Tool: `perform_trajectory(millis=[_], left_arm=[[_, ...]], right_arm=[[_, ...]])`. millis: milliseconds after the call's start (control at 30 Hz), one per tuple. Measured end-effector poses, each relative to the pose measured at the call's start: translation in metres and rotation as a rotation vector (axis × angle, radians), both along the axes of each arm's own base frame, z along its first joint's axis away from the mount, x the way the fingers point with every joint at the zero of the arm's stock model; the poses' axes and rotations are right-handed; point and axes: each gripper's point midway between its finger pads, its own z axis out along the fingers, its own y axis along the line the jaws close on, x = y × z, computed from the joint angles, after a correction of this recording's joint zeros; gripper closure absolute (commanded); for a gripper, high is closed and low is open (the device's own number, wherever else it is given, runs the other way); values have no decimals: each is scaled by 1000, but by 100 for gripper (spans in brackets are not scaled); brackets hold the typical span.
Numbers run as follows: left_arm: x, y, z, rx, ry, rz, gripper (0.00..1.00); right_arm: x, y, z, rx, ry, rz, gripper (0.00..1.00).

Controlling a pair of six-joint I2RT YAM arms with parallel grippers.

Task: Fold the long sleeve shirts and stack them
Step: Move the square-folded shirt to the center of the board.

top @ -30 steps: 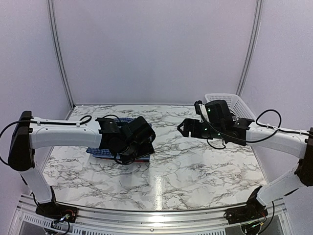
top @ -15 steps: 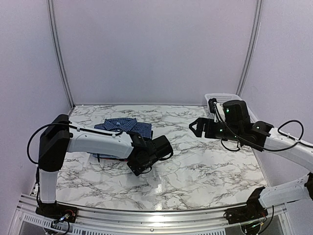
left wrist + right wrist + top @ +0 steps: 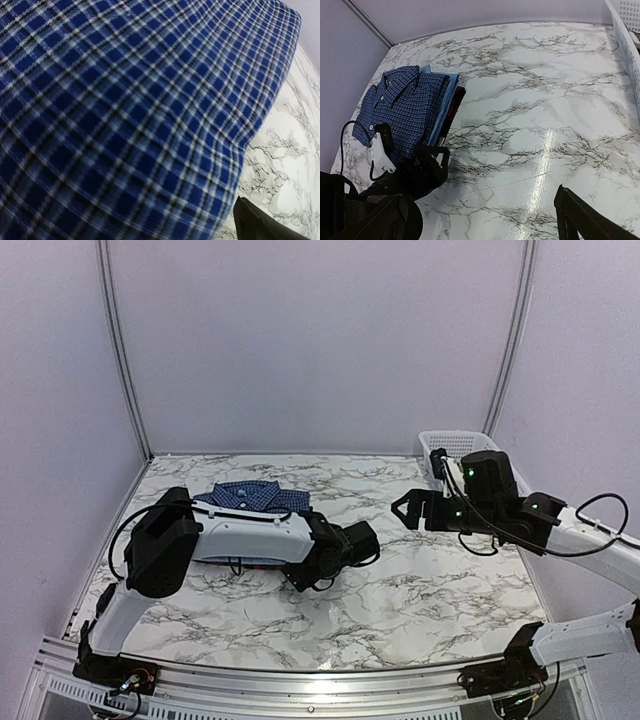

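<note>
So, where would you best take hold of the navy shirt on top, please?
Probably pinch the navy shirt by its long folded edge facing the table's middle, coming from that side: that edge sits stepped back from the blue shirt below.

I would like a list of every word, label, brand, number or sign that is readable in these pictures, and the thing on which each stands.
None: no text can be read in any view.
The navy checked shirt shows only its pattern; no tag is visible.
The white basket and the marble table bear no marks.
</note>
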Motion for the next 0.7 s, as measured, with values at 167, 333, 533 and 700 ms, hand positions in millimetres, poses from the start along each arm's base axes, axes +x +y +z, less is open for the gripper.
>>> perform_trajectory(millis=[167,333,533,700], left_arm=[[5,15,-1,10,1,43,1],[17,42,-3,41,14,90,1],[39,81,-6,84,44,149,1],[56,108,-8,125,69,180,1]], right_arm=[[-3,-1,-2,-2,7,5,2],[-3,-1,-5,-4,13,7,1],[-3,0,-6,-5,17,9,2],[-2,1,-11,-14,29,8,2]])
